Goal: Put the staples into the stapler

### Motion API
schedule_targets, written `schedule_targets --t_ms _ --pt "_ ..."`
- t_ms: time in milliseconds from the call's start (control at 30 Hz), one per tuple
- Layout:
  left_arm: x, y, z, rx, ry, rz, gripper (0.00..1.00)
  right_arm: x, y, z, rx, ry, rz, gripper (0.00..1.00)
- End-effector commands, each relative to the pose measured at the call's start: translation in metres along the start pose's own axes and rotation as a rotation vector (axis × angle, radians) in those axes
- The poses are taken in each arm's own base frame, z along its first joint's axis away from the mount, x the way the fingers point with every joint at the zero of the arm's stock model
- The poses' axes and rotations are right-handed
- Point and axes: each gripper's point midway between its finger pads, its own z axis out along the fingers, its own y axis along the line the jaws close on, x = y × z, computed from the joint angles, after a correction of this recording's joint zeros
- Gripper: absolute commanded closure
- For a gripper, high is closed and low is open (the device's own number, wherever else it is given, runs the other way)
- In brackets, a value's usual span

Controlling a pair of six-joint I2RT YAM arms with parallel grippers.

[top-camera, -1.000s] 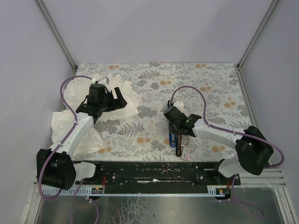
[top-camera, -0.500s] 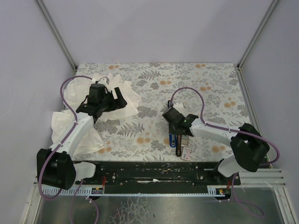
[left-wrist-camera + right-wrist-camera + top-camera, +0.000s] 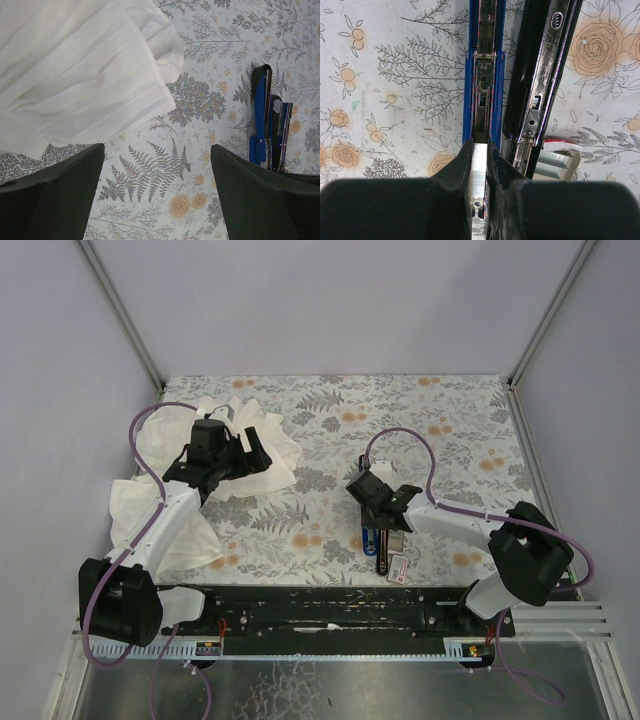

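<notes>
The stapler (image 3: 484, 75) lies opened flat on the floral table, its blue metal channel beside a separate black stapler. My right gripper (image 3: 480, 147) is shut on a silvery strip of staples (image 3: 479, 167), held lengthwise right at the near end of the blue channel. The white staples box (image 3: 560, 161) with a red label sits just right of the stapler. From above, the stapler (image 3: 374, 541) and box (image 3: 399, 568) lie under the right gripper (image 3: 383, 527). My left gripper (image 3: 157, 146) hangs open and empty over bare table, with the stapler (image 3: 267, 120) off to its right.
A large white cloth (image 3: 165, 515) is bunched along the table's left side, and its edge (image 3: 75, 65) fills the left wrist view's upper left. The black rail (image 3: 320, 610) runs along the near edge.
The right arm's elbow has swung a little to the left while its gripper stays over the stapler with the strip. The left arm has not moved.
</notes>
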Motion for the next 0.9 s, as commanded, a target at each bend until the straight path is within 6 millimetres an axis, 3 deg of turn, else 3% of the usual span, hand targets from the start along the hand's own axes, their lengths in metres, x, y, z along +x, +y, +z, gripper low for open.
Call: schedule_targets --t_ms 0,867 --pt "-0.005 0.002 0.003 0.002 -0.021 0.021 0.14 -0.01 -0.005 0.003 0.042 -0.045 0.024 0.91" --pt "-0.005 0.003 0.004 0.003 -0.017 0.021 0.14 -0.023 -0.003 0.003 0.048 -0.061 -0.001 0.91"
